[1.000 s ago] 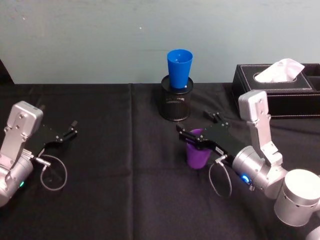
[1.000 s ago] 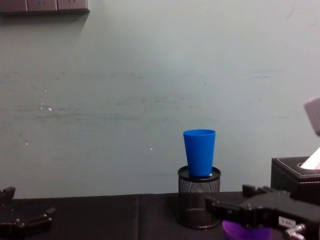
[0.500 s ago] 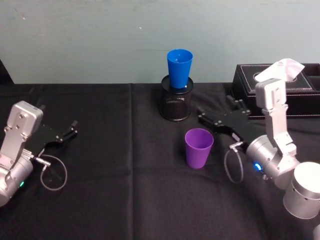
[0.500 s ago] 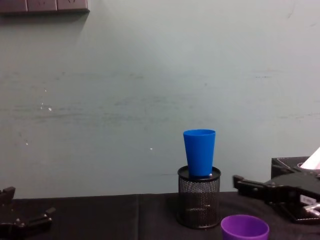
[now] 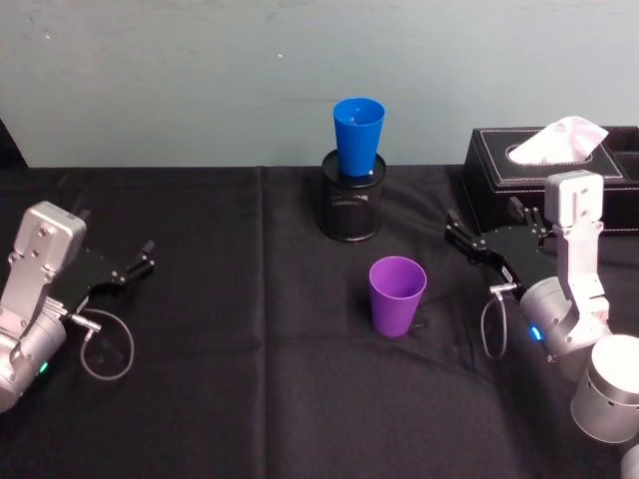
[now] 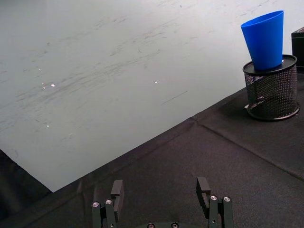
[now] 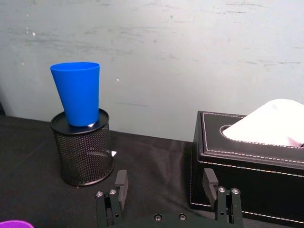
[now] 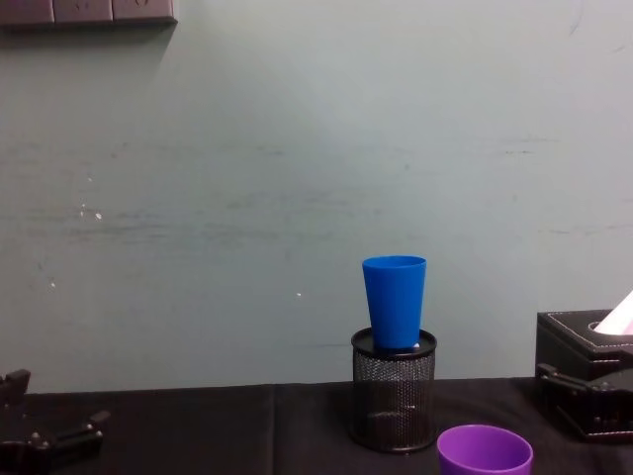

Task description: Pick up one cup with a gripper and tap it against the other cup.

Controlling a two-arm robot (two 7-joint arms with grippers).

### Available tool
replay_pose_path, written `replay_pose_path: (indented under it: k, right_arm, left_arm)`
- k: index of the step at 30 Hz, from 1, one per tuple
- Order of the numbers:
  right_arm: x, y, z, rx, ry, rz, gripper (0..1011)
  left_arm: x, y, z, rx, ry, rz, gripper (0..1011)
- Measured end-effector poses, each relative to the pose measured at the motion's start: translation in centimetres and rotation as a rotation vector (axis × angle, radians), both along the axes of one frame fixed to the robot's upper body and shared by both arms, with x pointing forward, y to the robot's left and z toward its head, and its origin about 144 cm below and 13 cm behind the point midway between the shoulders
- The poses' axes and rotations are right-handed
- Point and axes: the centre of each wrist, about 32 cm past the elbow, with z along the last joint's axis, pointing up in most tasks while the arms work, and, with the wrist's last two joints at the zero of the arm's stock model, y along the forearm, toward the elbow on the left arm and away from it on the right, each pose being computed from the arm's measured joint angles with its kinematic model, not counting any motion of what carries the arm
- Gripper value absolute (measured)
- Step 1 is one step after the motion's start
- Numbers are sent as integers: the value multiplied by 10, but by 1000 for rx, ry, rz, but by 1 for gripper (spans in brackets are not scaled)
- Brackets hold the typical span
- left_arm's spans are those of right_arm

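Right gripper [image 5: 489, 232] is seen with its fingers spread apart and nothing held between them, beside the black tissue box [image 5: 544, 165] and clear of the purple cup [image 5: 396, 295]. On the black tablecloth [image 5: 230, 399], the largest thing in view, everything else is set. Next in size, the tissue box is placed at the far right, against the wall. The mesh pen holder [image 5: 350, 205] is found at the middle of the far edge, and the blue cup [image 5: 358, 136] is seated upright on its flat, closed top. The purple cup is standing upright and alone on the cloth, nearer than the holder. The left gripper [image 5: 128, 263] is parked far left, fingers apart and empty. No cup is held, so no tap can be made now; whether one was already made cannot be told.
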Motion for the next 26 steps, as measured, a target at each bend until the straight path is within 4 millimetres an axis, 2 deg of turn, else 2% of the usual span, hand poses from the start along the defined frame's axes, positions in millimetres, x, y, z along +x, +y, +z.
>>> replay_pose_path:
  k: [26]
  right_arm:
    - [0,0,1,-3,2,4,1003]
  left_arm:
    - [0,0,0,0,0,0,1000]
